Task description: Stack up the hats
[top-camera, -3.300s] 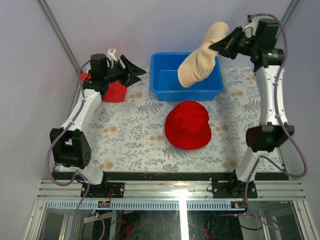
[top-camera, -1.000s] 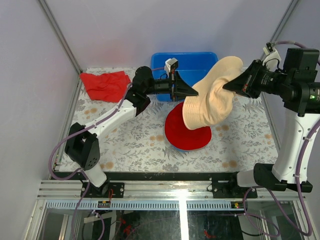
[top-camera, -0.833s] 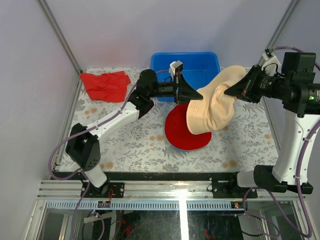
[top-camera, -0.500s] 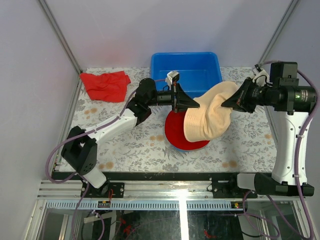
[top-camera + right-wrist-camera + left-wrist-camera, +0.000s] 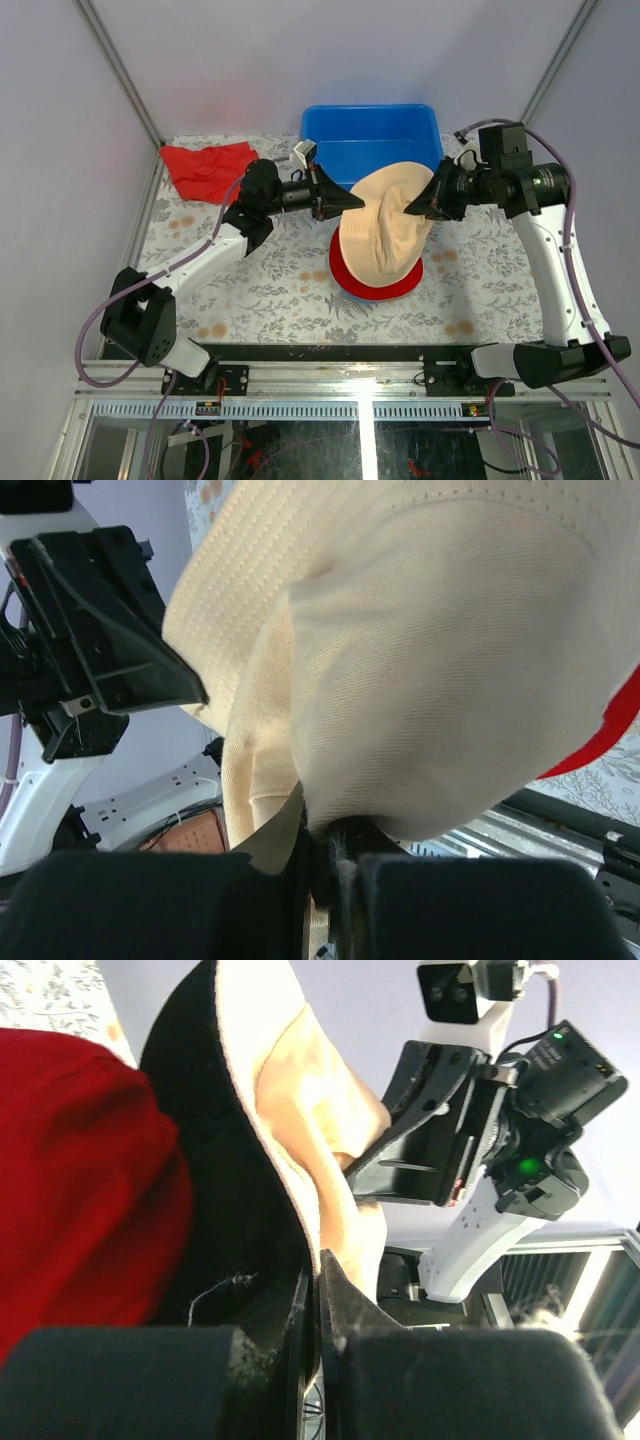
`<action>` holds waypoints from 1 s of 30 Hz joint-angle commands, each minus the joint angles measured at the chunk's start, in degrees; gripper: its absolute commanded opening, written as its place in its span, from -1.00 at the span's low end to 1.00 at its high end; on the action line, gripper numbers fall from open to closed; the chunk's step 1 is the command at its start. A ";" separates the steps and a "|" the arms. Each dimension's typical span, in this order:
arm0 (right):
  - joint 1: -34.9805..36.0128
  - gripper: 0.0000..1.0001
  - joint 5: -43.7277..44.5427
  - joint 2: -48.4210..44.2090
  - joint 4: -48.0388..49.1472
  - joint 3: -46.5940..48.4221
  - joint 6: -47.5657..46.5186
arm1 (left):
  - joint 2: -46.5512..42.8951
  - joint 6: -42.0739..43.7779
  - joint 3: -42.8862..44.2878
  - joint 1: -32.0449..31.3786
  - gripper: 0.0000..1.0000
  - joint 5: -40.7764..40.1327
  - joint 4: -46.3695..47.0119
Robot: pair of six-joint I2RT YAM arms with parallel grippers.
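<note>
The peach-beige hat (image 5: 385, 228) hangs spread between both grippers, low over the red hat (image 5: 372, 287), which lies on the patterned table. My left gripper (image 5: 361, 200) is shut on the brim's left edge, and my right gripper (image 5: 409, 210) is shut on the fabric at its right side. In the left wrist view the peach-beige hat's brim (image 5: 330, 1130) is pinched in my left gripper (image 5: 318, 1272), with the red hat (image 5: 80, 1180) to the left. In the right wrist view my right gripper (image 5: 325, 852) clamps a fold of the peach-beige hat (image 5: 430, 650); the red hat's brim (image 5: 612, 728) peeks out at the right.
A blue plastic bin (image 5: 370, 140) stands at the back, just behind the hats. A flat red cloth (image 5: 210, 168) lies at the back left corner. The table (image 5: 260, 270) has a floral cover and metal frame posts at its back corners.
The left arm left the red cloth and came across to the peach-beige hat's brim. Both grippers then brought that hat down and toward the red hat, now covering most of it.
</note>
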 commanded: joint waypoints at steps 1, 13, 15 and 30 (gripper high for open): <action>2.66 -0.83 1.93 1.85 4.28 0.11 2.34 | -3.32 5.70 -2.70 1.56 -1.00 -2.20 -2.07; 3.40 -0.60 -0.72 1.17 9.54 -7.54 2.79 | -7.66 10.78 -15.55 6.02 -1.00 -2.55 -2.69; 3.40 -0.47 -0.96 0.99 9.86 -7.96 2.67 | -7.20 10.99 -16.64 6.04 -1.00 -2.24 -1.95; -0.99 0.57 20.37 -4.20 6.34 -10.84 -6.02 | -3.57 14.21 -19.94 6.04 -1.00 -1.17 -1.16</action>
